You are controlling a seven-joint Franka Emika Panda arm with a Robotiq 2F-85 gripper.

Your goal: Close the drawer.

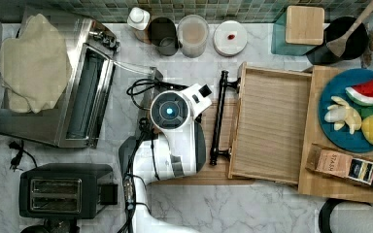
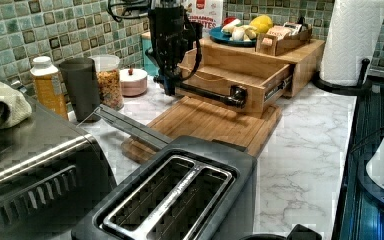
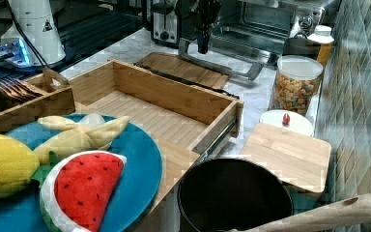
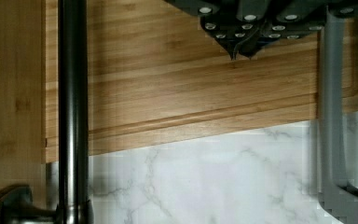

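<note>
- One drawer (image 1: 271, 132) we see pulled out of its wooden cabinet (image 1: 315, 145), toward the top view's left, over the bamboo cutting board (image 2: 205, 122) (its wood-grain bottom is bare).
- Its black bar handle (image 1: 218, 116) runs along the front.
- Our gripper (image 4: 239, 52) hangs above the board, near the handle but apart from it, fingertips pressed together on nothing.
- Farther to the top view's left stands the toaster oven (image 1: 80, 97), door down.

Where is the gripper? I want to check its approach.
In the top view, the gripper hovers over the cutting board, left of the drawer's black handle.
</note>
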